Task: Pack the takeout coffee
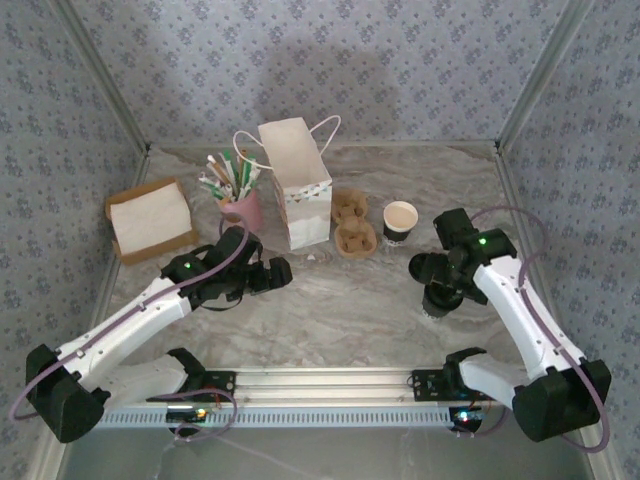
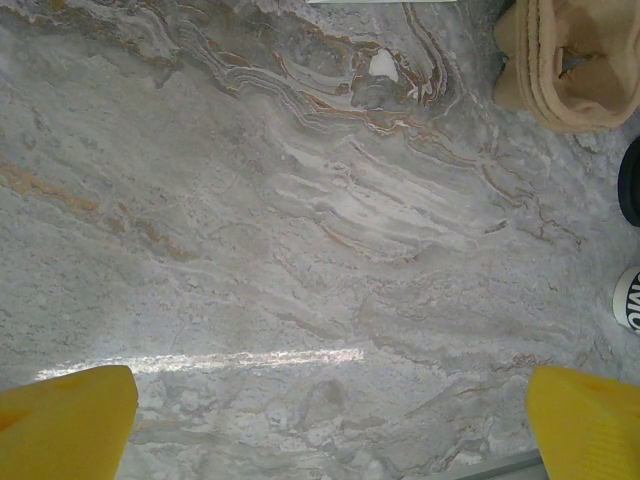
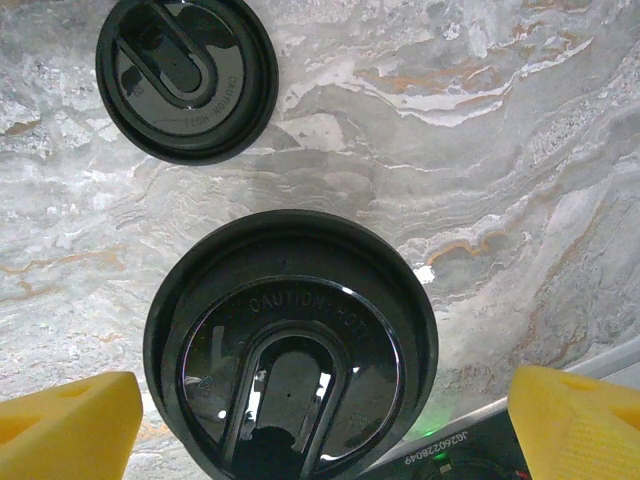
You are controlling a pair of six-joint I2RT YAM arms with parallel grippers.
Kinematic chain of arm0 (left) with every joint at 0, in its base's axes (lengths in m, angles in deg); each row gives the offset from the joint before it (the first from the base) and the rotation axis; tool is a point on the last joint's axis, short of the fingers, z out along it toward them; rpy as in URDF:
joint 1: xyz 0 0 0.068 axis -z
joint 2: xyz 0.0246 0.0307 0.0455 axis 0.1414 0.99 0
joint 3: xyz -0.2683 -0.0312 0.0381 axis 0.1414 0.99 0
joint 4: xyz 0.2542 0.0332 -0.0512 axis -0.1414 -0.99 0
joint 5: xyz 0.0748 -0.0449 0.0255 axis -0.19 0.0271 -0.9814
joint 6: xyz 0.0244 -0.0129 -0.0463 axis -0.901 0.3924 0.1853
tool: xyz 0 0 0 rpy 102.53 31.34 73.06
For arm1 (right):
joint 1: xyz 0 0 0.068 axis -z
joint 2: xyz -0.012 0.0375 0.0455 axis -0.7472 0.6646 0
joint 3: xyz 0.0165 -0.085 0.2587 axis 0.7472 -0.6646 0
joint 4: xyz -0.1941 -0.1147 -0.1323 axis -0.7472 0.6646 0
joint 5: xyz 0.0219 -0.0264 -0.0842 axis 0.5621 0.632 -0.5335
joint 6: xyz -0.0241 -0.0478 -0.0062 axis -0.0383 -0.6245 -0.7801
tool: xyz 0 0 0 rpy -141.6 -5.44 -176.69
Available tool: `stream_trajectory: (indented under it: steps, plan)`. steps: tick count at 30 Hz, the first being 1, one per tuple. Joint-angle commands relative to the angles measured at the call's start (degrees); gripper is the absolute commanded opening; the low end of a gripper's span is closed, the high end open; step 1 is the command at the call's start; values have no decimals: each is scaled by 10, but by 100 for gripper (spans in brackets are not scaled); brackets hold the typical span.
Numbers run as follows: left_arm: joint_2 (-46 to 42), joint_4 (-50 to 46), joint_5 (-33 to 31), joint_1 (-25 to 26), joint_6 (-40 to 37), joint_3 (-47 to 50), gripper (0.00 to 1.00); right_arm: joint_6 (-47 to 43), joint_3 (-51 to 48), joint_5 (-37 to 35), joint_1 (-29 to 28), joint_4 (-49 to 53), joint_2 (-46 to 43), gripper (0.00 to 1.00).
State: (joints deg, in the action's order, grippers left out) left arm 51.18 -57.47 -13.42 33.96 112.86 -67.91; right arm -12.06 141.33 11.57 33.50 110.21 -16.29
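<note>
Takeout coffee (image 3: 290,340) is seen upright, lidded, directly under right hand (image 3: 322,425), between its released fingers, untouched; left hand (image 2: 330,425) is held open over bench (image 2: 300,200), well apart.

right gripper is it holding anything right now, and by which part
Nothing is held. The right gripper is open, its fingers spread either side of a black lid without closing on it.
</note>
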Motion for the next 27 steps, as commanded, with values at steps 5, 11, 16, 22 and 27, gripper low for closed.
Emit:
stream_trajectory:
  steps: [5,11,16,22,27]
  plan:
    - [-14,-34,-29,-5,-16,-39,99,-9,43,9,-3,15,-14,95]
    - [-40,-77,-72,-20,-39,-98,99,-78,96,96,-23,-27,-38,93]
    - [-41,-119,-114,-34,-69,-182,99,-117,125,215,-43,-110,-55,92]
    - [-7,-158,-124,-77,-107,-271,100,-141,150,236,-100,-164,-34,95]
    - [25,-163,-89,-126,-128,-312,99,-156,152,228,-128,-172,-11,96]
